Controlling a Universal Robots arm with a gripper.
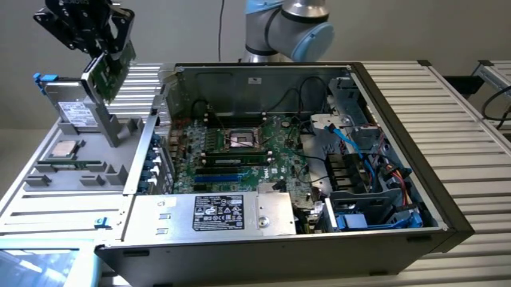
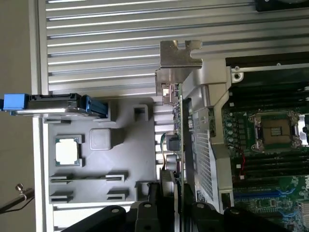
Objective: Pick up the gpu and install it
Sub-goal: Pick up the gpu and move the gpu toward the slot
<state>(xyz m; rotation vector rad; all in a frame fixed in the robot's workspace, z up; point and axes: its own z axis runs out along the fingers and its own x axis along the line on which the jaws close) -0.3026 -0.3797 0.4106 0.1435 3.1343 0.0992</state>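
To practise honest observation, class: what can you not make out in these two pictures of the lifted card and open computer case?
- Wrist view: faces of the thin green circuit-board card, seen edge-on.
- Exterior view: lettering on the black label of the silver power-supply box, too small.
- Wrist view: the green motherboard, cut off by the frame edge.
- Exterior view: the grey-and-blue robot arm, cut off at the top.

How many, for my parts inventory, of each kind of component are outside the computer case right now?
gpu, held up by the claw: 1
drive, standing on edge in the grey tray: 1
processor chip, lying flat in the tray: 1
memory stick, in the tray: 1
Total: 4
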